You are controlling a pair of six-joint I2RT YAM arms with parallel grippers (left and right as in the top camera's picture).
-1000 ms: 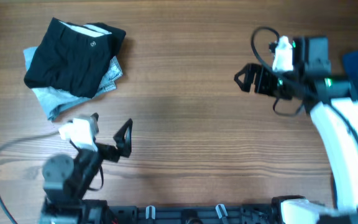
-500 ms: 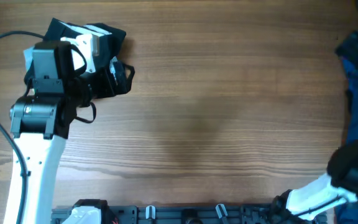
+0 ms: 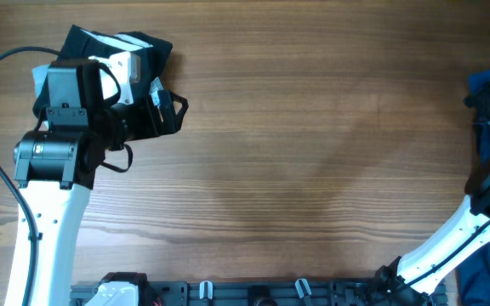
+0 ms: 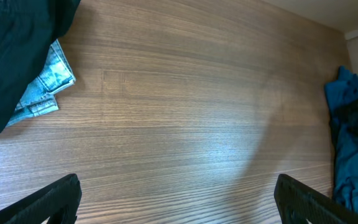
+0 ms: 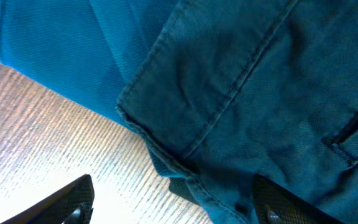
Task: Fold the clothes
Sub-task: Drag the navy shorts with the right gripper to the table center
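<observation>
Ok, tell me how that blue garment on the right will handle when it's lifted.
The blue garment will probably drape limply, since it lies creased and bunched. Its stitched seams and pocket suggest sturdy twill, so it is likely fairly heavy and not slippery.

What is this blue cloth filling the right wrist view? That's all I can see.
Observer: The overhead view shows a blue garment lying at the table's right edge.
Operator: Any other clothes?
Observer: Yes, a black garment lies on light denim at the table's far left corner.
Operator: And the other arm?
Observer: The left gripper hovers by that pile's edge, jaws open.
</observation>
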